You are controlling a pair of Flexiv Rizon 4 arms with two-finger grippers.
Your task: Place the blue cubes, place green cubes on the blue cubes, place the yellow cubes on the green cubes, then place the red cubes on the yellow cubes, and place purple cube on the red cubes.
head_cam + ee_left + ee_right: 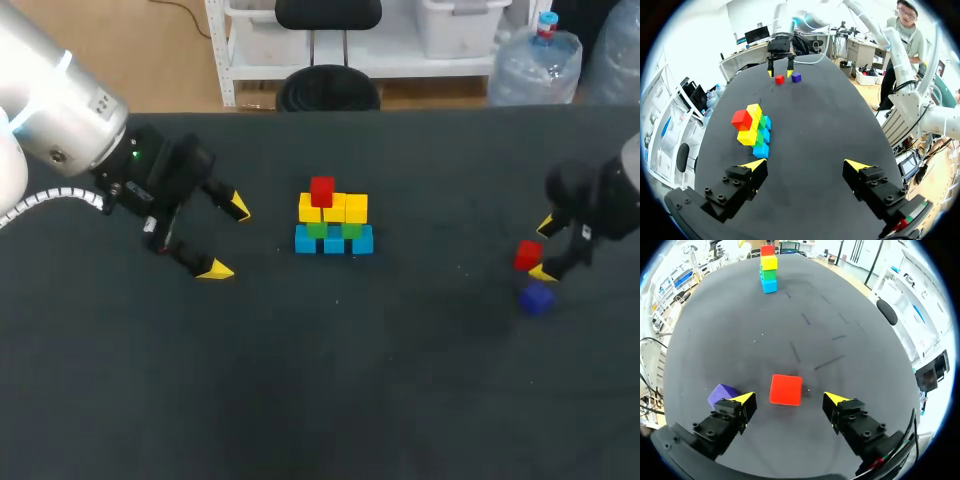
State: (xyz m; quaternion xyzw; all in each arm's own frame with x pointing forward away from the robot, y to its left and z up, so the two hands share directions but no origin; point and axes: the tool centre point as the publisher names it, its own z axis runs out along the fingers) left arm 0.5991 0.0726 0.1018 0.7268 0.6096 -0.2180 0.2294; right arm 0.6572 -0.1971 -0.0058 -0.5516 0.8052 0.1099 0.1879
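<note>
Mid-table (pixel 400 380) stands the pyramid: blue cubes (pixel 334 241) at the base, green cubes (pixel 317 229) on them, yellow cubes (pixel 345 208) above, and a stacked red cube (pixel 322 191) on the yellow row's left end; the left gripper (pixel 227 238) hangs beside it, released and empty; the right gripper (pixel 544 248), fingers spread, straddles a loose red cube (pixel 785 389) without touching it; the purple cube (pixel 721 393) lies just beside one finger.

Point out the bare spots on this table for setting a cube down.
Bare: the wide near strip of table, and the stretch between the stack and the right gripper. Crowded: around the loose red cube and purple cube; the left gripper flanks the stack.
</note>
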